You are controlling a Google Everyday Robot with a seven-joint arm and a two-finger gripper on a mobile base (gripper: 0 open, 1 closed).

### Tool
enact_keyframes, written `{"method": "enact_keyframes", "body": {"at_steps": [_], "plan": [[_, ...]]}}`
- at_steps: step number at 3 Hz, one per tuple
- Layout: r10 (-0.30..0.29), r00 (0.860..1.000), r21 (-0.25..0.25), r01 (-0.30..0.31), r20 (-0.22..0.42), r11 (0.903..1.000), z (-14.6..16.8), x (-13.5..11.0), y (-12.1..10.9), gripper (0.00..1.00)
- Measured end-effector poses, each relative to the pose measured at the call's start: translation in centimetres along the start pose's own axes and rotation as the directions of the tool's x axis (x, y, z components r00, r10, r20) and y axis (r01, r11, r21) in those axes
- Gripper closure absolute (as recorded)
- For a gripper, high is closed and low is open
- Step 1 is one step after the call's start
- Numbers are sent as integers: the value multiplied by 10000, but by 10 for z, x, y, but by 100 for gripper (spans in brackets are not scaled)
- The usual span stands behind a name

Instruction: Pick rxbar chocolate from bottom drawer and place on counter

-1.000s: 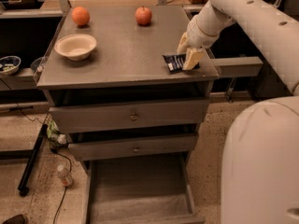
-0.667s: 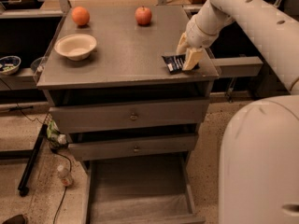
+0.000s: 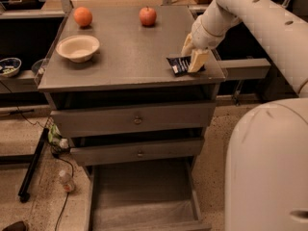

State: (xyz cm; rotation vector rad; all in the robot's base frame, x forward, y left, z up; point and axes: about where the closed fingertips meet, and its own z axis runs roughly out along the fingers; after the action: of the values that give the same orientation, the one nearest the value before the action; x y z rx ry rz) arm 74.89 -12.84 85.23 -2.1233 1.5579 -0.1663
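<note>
The rxbar chocolate (image 3: 178,65), a dark wrapper with pale print, is just being let go on the counter (image 3: 130,57) near its front right corner. My gripper (image 3: 193,57) comes down from the upper right on the white arm. It sits right at the bar's right end, touching or covering it. The bottom drawer (image 3: 139,201) is pulled out below, and only a pale liner shows on its floor.
An orange (image 3: 83,17) and a red apple (image 3: 148,16) sit at the back of the counter. A cream bowl (image 3: 77,47) is at the left. Two shallower drawers (image 3: 137,120) are closed. A narrow side shelf (image 3: 245,67) juts out right. My white base (image 3: 269,167) fills the lower right.
</note>
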Motion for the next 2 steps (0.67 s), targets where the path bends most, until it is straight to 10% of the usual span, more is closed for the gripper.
{"method": "enact_keyframes", "body": {"at_steps": [2], "plan": [[0, 10000, -2, 0, 1, 10000, 0, 0, 0, 6]]}}
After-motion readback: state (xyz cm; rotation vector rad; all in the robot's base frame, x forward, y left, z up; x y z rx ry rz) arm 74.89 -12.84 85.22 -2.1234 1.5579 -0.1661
